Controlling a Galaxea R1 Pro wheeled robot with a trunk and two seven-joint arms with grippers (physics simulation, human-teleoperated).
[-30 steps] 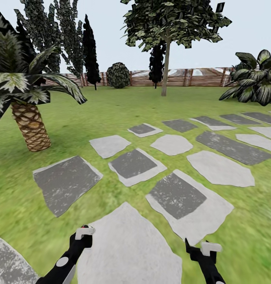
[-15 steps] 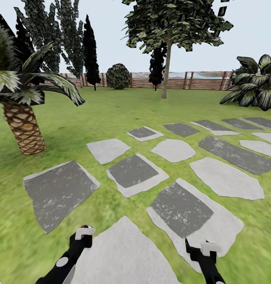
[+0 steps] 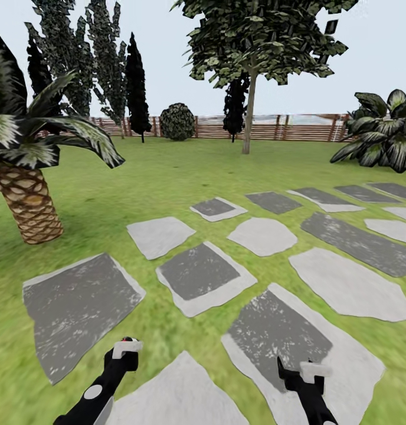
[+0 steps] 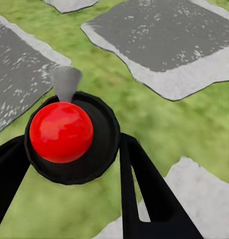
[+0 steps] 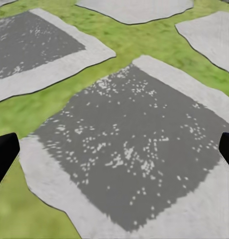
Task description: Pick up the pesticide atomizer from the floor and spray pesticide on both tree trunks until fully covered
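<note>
Left end effector pinches the black, red-capped atomizer; right end effector spread

Stone pavers cross green lawn before a wooden fence.

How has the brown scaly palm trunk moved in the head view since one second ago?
The brown scaly palm trunk shifted left in the picture, but so did the grey stepping stone beside it, equally, so the camera moved, not the palm.

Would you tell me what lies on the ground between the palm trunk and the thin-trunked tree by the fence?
In the head view, bare grass alone lies between the palm trunk and the thin-trunked tree; the stepping stones lie nearer the robot.
</note>
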